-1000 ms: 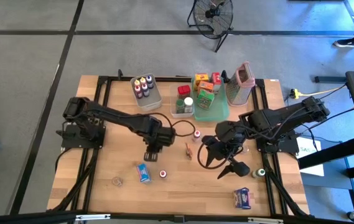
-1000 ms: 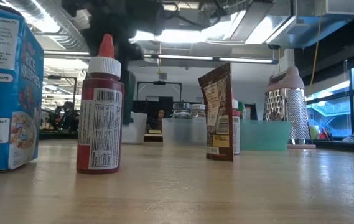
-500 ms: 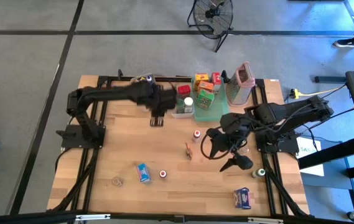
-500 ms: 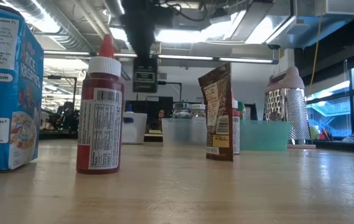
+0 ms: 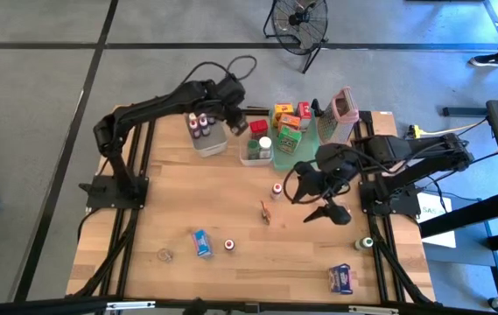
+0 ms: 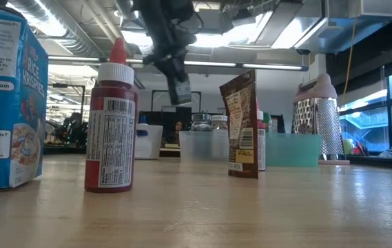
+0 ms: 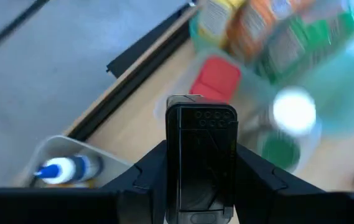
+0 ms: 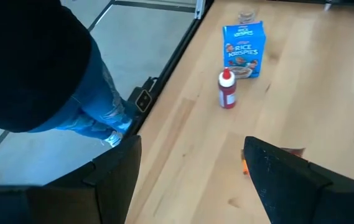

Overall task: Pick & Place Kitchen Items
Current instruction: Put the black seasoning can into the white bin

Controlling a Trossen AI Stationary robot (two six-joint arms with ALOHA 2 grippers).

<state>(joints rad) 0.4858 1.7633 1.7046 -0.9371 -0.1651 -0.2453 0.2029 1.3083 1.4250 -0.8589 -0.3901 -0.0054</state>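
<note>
One small dark box (image 7: 201, 163), gripped.

- I see a wooden table (image 5: 170, 197).
- On it: clear bins (image 5: 209, 142), teal tray (image 5: 305, 156), cereal box (image 5: 201, 242), red bottle (image 5: 229, 244), brown packet (image 5: 267, 213).

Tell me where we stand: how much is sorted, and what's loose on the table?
Done: small bottles sit in the clear bin, boxes in the teal tray. In hand: the left gripper holds a small dark item above the bins. Left: the cereal box, red bottle, brown packet and a few others lie loose. The right gripper hovers open, empty.
</note>
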